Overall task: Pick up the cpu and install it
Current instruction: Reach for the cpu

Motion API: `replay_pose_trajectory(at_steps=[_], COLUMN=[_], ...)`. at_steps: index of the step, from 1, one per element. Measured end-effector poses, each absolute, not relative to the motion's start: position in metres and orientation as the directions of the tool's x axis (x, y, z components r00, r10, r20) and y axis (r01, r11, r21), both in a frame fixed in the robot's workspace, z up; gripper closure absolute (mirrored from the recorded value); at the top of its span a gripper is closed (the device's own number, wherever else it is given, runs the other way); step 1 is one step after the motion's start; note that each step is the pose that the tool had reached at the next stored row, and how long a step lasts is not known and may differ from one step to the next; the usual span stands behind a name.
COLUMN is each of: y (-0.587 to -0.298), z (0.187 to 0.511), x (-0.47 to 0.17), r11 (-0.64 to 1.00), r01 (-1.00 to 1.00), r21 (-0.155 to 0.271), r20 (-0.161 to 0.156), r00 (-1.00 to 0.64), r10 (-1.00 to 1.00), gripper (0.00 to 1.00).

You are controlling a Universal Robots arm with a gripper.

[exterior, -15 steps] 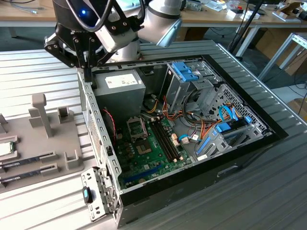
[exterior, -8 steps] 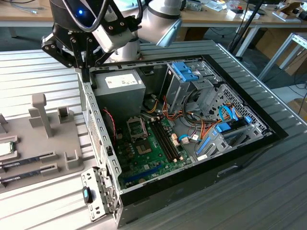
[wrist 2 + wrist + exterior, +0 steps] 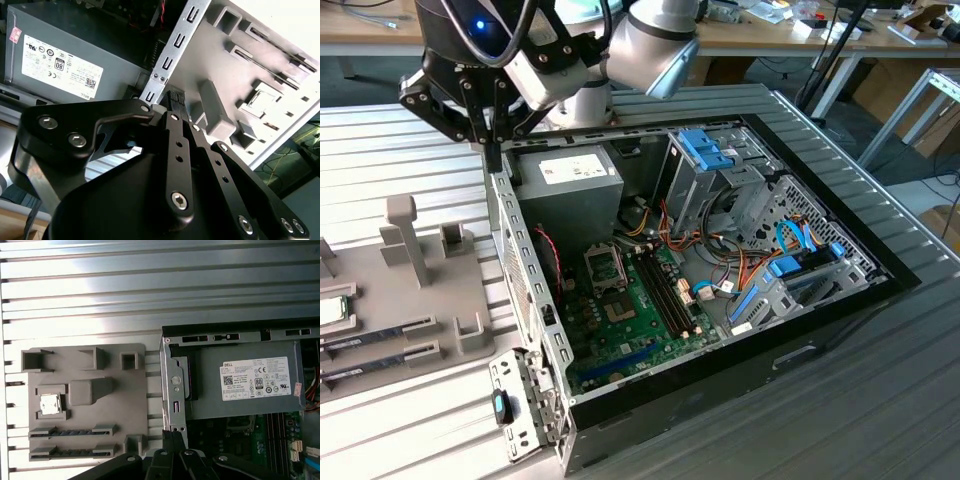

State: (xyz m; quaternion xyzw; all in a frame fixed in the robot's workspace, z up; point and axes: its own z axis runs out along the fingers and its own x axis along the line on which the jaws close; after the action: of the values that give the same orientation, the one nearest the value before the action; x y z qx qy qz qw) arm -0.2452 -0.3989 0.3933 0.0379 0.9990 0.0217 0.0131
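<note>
The cpu (image 3: 50, 404) is a small silvery square lying flat in its pocket on the grey holder tray (image 3: 135, 390), beside the open computer case. It also shows at the exterior view's left edge (image 3: 330, 310) and in the second wrist view (image 3: 260, 100). My gripper (image 3: 493, 158) hangs over the case's rear left wall, apart from the cpu, with its black fingers pressed together and nothing between them (image 3: 173, 436) (image 3: 174, 97). The square metal socket (image 3: 603, 265) sits on the green motherboard (image 3: 630, 330), below the power supply.
Two dark memory sticks (image 3: 70, 432) lie in slots on the tray, next to the cpu. Upright grey posts (image 3: 405, 235) rise from the tray. The case's perforated side wall (image 3: 525, 260) stands between tray and motherboard. The grey power supply (image 3: 245, 385), drive cages (image 3: 720, 165) and cables crowd the case.
</note>
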Motion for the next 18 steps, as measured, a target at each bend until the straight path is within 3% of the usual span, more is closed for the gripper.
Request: replay_pose_trajectory(at_steps=[18], y=[-0.399], z=[0.393], x=[-0.259], r11=[0.996], r01=[0.075], r21=[0.044], r20=[-0.025], r00=[-0.997], r10=[0.076], gripper=[0.89])
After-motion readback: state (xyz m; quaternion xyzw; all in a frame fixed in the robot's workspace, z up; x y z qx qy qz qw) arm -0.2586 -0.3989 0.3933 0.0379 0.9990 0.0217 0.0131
